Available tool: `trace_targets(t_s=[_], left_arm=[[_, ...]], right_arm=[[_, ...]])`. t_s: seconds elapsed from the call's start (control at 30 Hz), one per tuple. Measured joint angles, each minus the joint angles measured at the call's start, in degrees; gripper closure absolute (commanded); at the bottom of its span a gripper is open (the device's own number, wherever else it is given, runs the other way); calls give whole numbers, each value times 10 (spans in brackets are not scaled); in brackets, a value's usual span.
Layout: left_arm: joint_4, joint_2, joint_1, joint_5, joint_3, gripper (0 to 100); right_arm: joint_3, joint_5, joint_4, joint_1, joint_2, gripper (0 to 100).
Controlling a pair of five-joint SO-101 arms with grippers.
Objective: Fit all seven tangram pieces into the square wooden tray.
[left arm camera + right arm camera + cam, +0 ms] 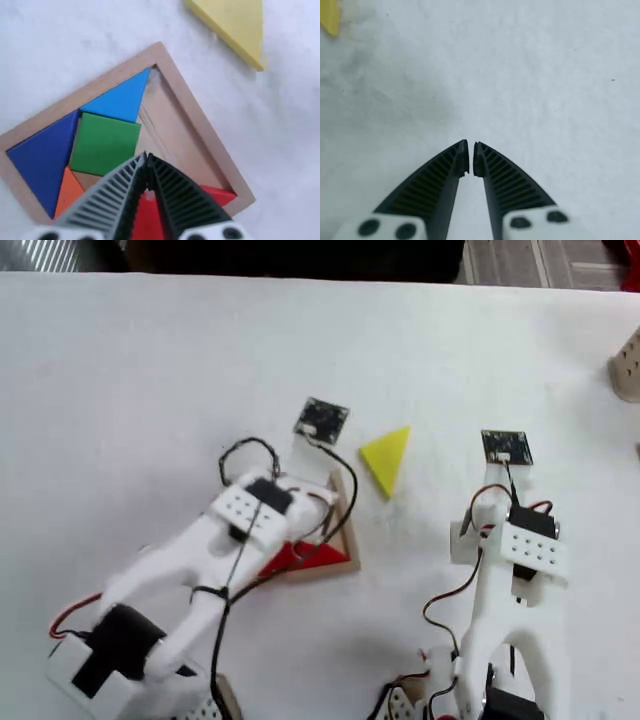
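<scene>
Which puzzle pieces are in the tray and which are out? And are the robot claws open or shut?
wooden tray: partly filled, one gap bare
yellow triangle: flat on the table, outside the tray
green square: in the tray
light blue triangle: in the tray
dark blue triangle: in the tray
orange piece: in the tray
red piece: in the tray, partly hidden
left gripper: shut, over the tray
right gripper: shut, over the table

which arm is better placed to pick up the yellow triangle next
Probably left: the left gripper, shut, is over the tray, the yellow triangle just beyond its rim. The right gripper, also shut, is over bare table, farther from it.
</scene>
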Motion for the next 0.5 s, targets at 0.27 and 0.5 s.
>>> trace_targets(t_s=[0.27, 0.5], left_arm=[[-64, 46, -7, 0, 25, 977], [-66, 56, -49, 1, 7, 977]], right_arm=[[0, 0, 0, 0, 0, 974], [0, 0, 0, 0, 0, 974]])
